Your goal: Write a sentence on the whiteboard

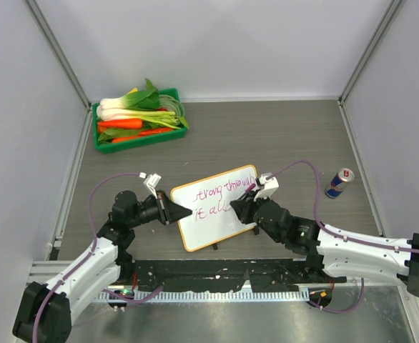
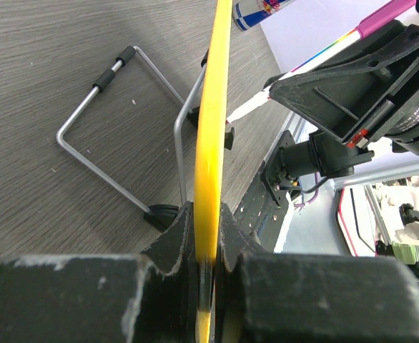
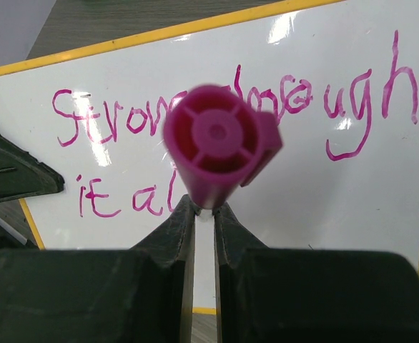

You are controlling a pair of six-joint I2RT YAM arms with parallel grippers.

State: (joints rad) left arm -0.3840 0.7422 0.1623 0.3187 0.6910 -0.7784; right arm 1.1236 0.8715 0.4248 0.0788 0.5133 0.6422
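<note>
The whiteboard (image 1: 213, 214), white with a yellow frame, stands tilted near the table's front middle. My left gripper (image 1: 184, 212) is shut on its left edge; the left wrist view shows the yellow frame (image 2: 213, 128) edge-on between the jaws. The pink sentence (image 3: 109, 118) reads "Strong", "through", then "it al" below. My right gripper (image 1: 247, 202) is shut on a pink marker (image 3: 219, 143), whose cap end faces the camera and hides the middle of the writing. The marker tip is at the board, after "al".
A green tray (image 1: 139, 136) of carrots and leafy greens sits at the back left. A drink can (image 1: 339, 183) stands at the right. The board's wire stand (image 2: 109, 143) rests on the table behind it. Grey walls close in the sides.
</note>
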